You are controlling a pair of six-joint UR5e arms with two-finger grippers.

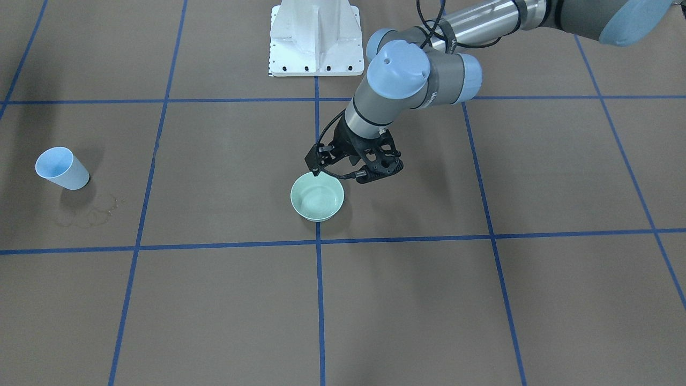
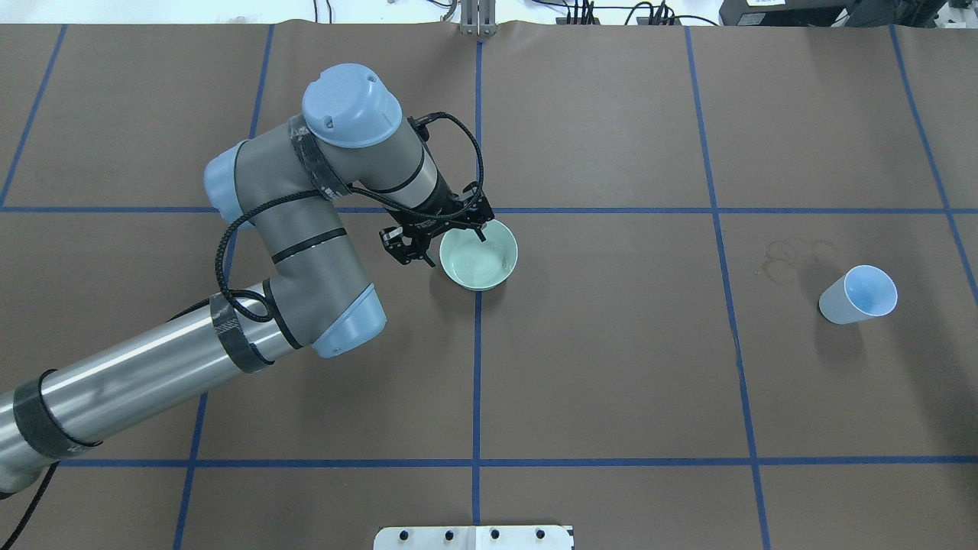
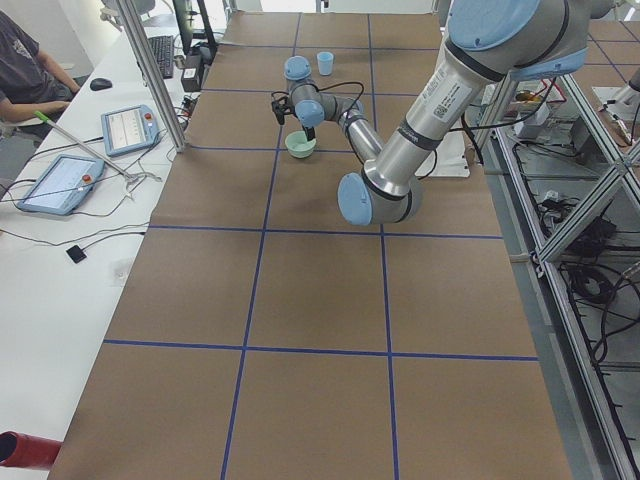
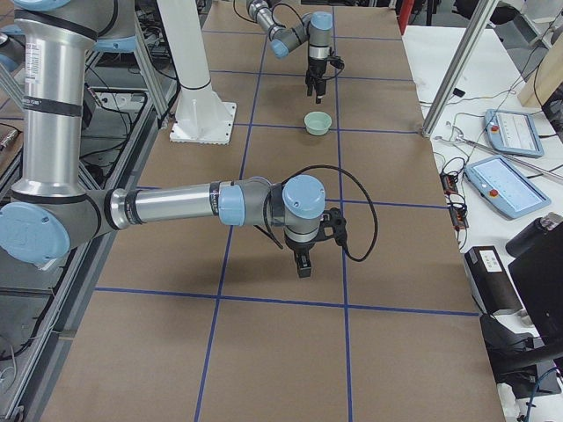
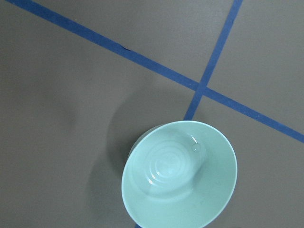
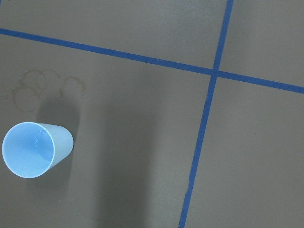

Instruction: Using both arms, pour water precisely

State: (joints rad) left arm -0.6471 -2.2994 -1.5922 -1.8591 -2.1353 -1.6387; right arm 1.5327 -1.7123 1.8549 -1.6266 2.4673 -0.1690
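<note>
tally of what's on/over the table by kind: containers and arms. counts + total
Bowls: 1 (mint green bowl)
Cups: 1 (light blue cup)
Robot arms: 2 (left arm, right arm)
Total: 4

The left gripper (image 1: 345, 169) hangs at the robot-side rim of a pale green bowl (image 1: 317, 199); a light blue cup (image 1: 61, 168) stands well apart, ring stains (image 1: 91, 212) beside it.
</note>
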